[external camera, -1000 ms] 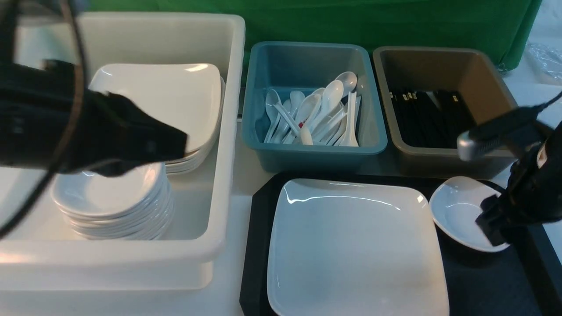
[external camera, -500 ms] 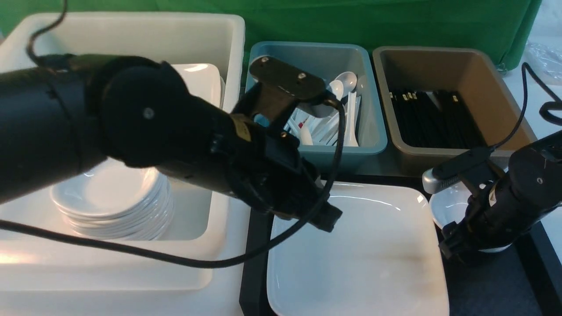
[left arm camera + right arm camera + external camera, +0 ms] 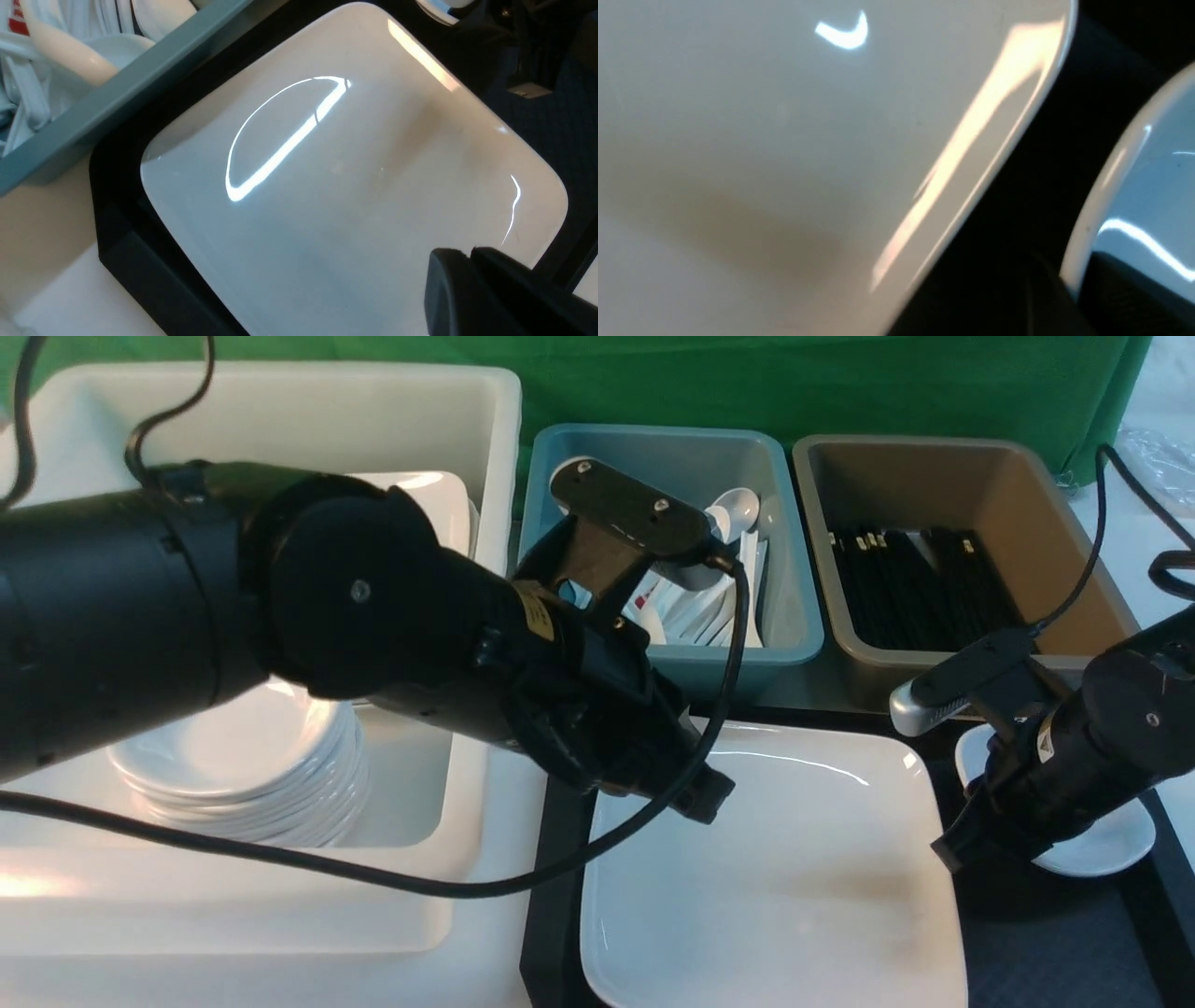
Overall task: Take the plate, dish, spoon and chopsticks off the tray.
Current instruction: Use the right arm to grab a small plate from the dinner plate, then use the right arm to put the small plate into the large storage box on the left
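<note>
The large white plate (image 3: 794, 896) (image 3: 327, 186) (image 3: 761, 140) lies on the black tray (image 3: 555, 896) (image 3: 121, 242). My left gripper (image 3: 711, 800) (image 3: 467, 252) is shut and empty, hovering well over the plate's left part. To the plate's right, the small white dish (image 3: 1111, 840) (image 3: 1148, 186) is not yet held by my right gripper (image 3: 948, 854) (image 3: 1069, 289). Its jaws are closing on the dish's rim, one finger inside and one outside. No spoon or chopsticks show on the tray. White spoons (image 3: 738, 509) lie in the teal tub and black chopsticks (image 3: 924, 588) in the brown tub.
A big white bin (image 3: 280, 373) at the left holds a stack of small dishes (image 3: 233, 765) and stacked square plates (image 3: 448, 495). Behind the tray stand the teal tub (image 3: 672, 658) and the brown tub (image 3: 934, 453). My left arm hides part of the teal tub.
My right gripper is closing on the dish's rim, and the dish has shifted to the right. My left arm swung in from the white bin to over the plate, which slid slightly right.
</note>
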You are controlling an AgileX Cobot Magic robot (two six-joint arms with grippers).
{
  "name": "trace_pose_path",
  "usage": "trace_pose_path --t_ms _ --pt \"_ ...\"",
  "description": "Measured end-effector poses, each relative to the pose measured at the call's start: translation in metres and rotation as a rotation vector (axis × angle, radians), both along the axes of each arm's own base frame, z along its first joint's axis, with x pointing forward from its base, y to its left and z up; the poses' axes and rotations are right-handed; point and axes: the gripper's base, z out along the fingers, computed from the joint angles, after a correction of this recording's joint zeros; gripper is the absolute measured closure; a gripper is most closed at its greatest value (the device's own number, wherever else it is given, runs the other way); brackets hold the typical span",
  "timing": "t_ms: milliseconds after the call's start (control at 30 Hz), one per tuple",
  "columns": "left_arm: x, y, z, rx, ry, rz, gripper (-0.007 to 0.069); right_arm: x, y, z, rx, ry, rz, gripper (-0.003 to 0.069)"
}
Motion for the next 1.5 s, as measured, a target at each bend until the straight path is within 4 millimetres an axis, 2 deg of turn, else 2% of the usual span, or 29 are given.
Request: trace_pose_path --t_ms 100,233,300,333,433,500,600,633,700,800,867,900,967,1033,1133,1167,1233,1400,1500 --pt "0.0 0.0 0.0 -0.021 0.024 0.037 0.061 -0.014 0.005 0.03 0.029 -0.056 0.003 0.0589" --pt "0.004 0.006 0.003 -0.049 0.041 0.106 0.061 -0.038 0.007 0.075 0.075 -0.155 0.01 0.0594" --pt "0.006 0.009 0.005 -0.061 0.04 0.128 0.061 -0.043 0.006 0.087 0.088 -0.181 0.008 0.0594" --pt "0.009 0.016 0.01 -0.08 0.039 0.167 0.061 -0.051 0.004 0.107 0.114 -0.227 0.001 0.0594" --pt "0.014 0.034 0.022 -0.11 0.015 0.229 0.061 -0.062 0.003 0.142 0.18 -0.307 -0.001 0.0594" --pt "0.016 0.054 0.035 -0.13 -0.022 0.282 0.061 -0.068 0.007 0.169 0.252 -0.366 0.036 0.0594" --pt "0.012 0.083 0.055 -0.139 -0.077 0.344 0.061 -0.073 0.022 0.194 0.362 -0.402 0.119 0.0594" --pt "0.009 0.1 0.064 -0.136 -0.104 0.388 0.061 -0.074 0.033 0.206 0.409 -0.419 0.181 0.0594" --pt "0.0 0.123 0.077 -0.125 -0.136 0.441 0.061 -0.076 0.052 0.217 0.468 -0.424 0.264 0.0594" --pt "-0.014 0.161 0.092 -0.092 -0.174 0.555 0.061 -0.073 0.092 0.231 0.519 -0.431 0.397 0.0594" --pt "-0.031 0.193 0.103 -0.06 -0.199 0.675 0.061 -0.068 0.133 0.234 0.538 -0.422 0.513 0.0594" --pt "-0.035 0.198 0.106 -0.061 -0.211 0.696 0.061 -0.069 0.138 0.234 0.541 -0.42 0.53 0.0594" --pt "-0.05 0.222 0.111 -0.032 -0.219 0.815 0.061 -0.062 0.177 0.231 0.544 -0.404 0.618 0.0594" --pt "-0.064 0.237 0.117 -0.037 -0.231 0.912 0.061 -0.058 0.214 0.224 0.554 -0.383 0.683 0.0594" --pt "-0.079 0.25 0.122 -0.062 -0.259 1.022 0.061 -0.051 0.263 0.209 0.558 -0.366 0.759 0.0594" --pt "-0.08 0.251 0.122 -0.063 -0.259 1.027 0.061 -0.049 0.265 0.208 0.557 -0.366 0.76 0.0594" --pt "-0.087 0.252 0.121 -0.073 -0.264 1.052 0.061 -0.042 0.305 0.187 0.539 -0.361 0.831 0.0594" --pt "-0.086 0.252 0.113 -0.086 -0.231 1.055 0.061 -0.034 0.346 0.155 0.512 -0.356 0.903 0.0594" --pt "-0.085 0.252 0.106 -0.079 -0.211 1.056 0.061 -0.029 0.359 0.135 0.482 -0.345 0.92 0.0589"
